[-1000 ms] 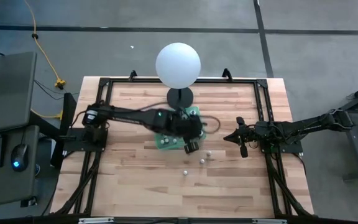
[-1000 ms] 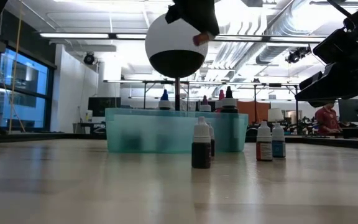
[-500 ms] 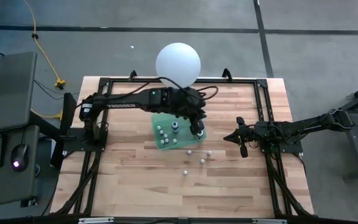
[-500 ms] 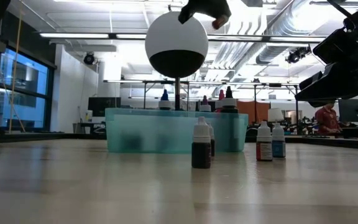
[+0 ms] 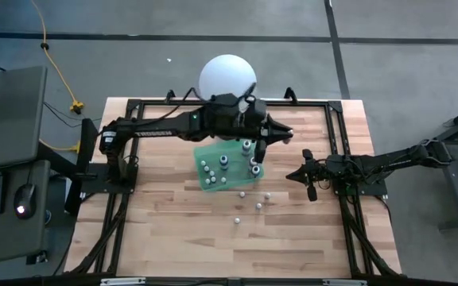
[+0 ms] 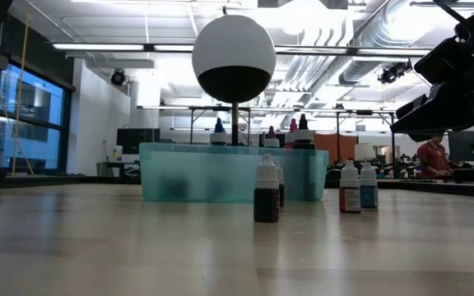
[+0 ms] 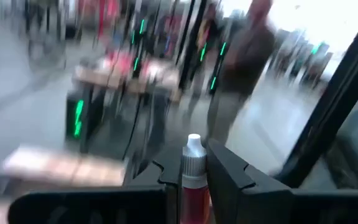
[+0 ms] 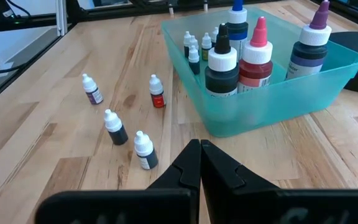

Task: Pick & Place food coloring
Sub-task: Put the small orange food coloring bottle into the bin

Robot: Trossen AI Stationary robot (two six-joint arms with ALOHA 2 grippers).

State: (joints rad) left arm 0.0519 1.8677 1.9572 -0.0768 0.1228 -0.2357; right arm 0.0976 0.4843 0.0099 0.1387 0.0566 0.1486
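Bottles of food coloring stood in two groups: several upright inside the teal bin (image 8: 328, 74), and four small ones (image 8: 114, 127) loose on the wooden table (image 8: 55, 155) just beside it. The left gripper (image 5: 281, 135) hovered above the bin's far right edge, its fingers (image 7: 229, 174) clamped on one small red bottle (image 7: 193, 180) (tip pointing forward), probably for carrying it to the bin. The right gripper (image 8: 199, 163) waited at the right side, fully closed and empty.
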